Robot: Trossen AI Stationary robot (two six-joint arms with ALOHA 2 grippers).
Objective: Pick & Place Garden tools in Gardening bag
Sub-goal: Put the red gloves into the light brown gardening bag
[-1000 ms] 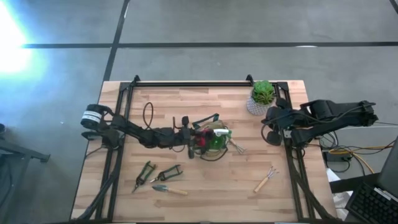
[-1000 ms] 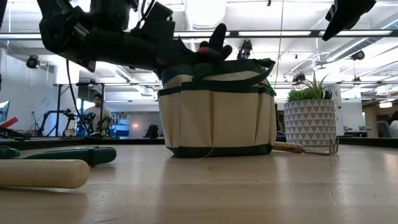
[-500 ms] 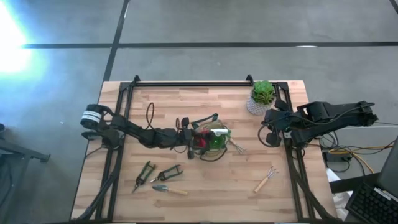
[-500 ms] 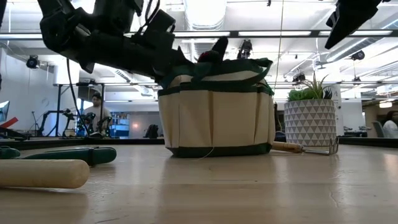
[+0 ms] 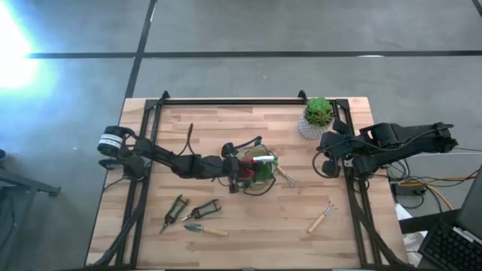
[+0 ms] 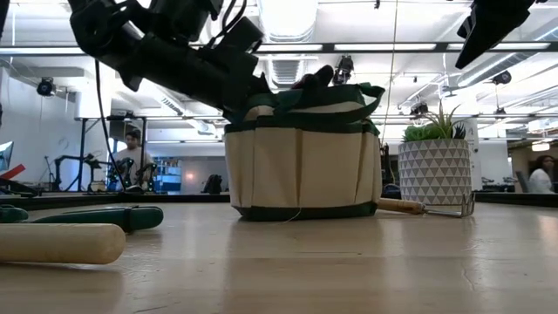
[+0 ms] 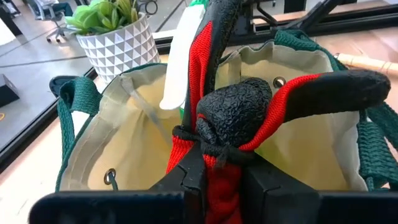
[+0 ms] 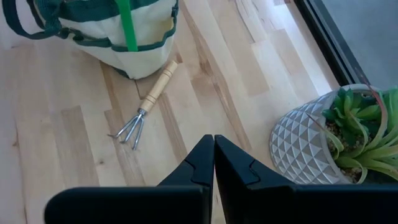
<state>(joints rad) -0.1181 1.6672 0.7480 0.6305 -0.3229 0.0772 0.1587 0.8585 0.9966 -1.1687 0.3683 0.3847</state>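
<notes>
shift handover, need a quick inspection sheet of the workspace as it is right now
surface: wooden table, bare between items
job's things: gardening bag mid-table; red-and-black gloves over its opening; hand fork beside it; pruners, shears, trowel, second fork still out
clutter: potted plant
grippers: left gripper shut on the gloves; right gripper shut, empty
cables: black cable along left arm
surroundings: people at desks behind

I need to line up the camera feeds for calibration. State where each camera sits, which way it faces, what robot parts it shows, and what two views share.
High view: overhead, looking straight down; both arms, gardening bag.
Low view: table height, looking level across; left arm above the bag.
Left wrist view: on the left arm, facing into the bag; left end effector shut on red-and-black glove.
Right wrist view: on the right arm, facing down; shut right end effector, hand fork.
Shared: potted plant in both wrist views.
</notes>
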